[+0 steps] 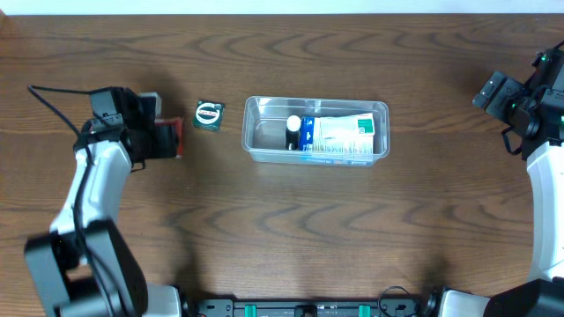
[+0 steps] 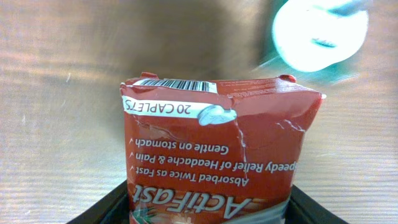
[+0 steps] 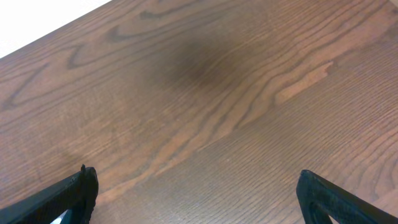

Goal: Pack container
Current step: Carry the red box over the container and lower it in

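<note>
The clear plastic container [image 1: 252,132] sits at the table's middle and holds a blue-and-white box [image 1: 339,134] and a small white-capped black item [image 1: 293,129]. My left gripper [image 1: 167,138] is at the left, shut on a red ActiFast caplet packet [image 2: 217,149], which shows in the overhead view [image 1: 176,137] as a red edge. A small teal packet with a white ring [image 1: 209,115] lies between the left gripper and the container; it appears blurred in the left wrist view [image 2: 320,34]. My right gripper [image 3: 199,193] is open and empty over bare wood at the far right.
The wooden table top [image 1: 282,229] spreads around the container. The right arm [image 1: 529,97] sits at the far right edge. A black cable [image 1: 53,104] trails at the far left.
</note>
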Motion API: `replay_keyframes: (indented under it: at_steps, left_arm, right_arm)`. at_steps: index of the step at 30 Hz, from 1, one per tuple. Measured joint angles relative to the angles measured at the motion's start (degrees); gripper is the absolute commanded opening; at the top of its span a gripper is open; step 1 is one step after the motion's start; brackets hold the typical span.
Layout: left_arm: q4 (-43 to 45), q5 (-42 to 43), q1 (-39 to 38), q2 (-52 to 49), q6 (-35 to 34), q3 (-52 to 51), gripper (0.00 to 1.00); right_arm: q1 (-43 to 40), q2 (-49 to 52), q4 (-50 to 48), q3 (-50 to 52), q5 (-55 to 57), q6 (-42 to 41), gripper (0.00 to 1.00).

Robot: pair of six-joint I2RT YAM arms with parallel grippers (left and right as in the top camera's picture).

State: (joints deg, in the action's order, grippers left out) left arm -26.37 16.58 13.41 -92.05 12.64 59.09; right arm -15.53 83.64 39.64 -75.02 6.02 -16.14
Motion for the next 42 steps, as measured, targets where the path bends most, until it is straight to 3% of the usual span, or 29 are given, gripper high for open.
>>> replay_keyframes:
  at_steps: [8, 16, 27, 34, 42]
  left_arm:
    - [4.72, 13.31, -7.98, 9.99, -6.08, 0.46, 0.57]
    - [14.64, 16.61, -20.02, 10.78, -10.84, 0.63, 0.57]
    - [16.52, 3.13, -31.91, 10.71, -15.98, 0.63, 0.54]
    - [16.33, -5.2, -34.16, 8.68, -20.06, 0.63, 0.53]
    - [16.31, -7.65, -34.21, 2.32, -23.61, 0.63, 0.54]
  right_arm:
    - [0.0, 0.0, 0.0, 0.0, 0.02, 0.0, 0.99]
    - [0.0, 0.0, 0.0, 0.0, 0.0, 0.0, 0.99]
    - [0.0, 0.0, 0.0, 0.0, 0.0, 0.0, 0.99]
    - [0.0, 0.0, 0.0, 0.0, 0.0, 0.0, 0.99]
    - [0.0, 0.0, 0.0, 0.0, 0.0, 0.0, 0.99]
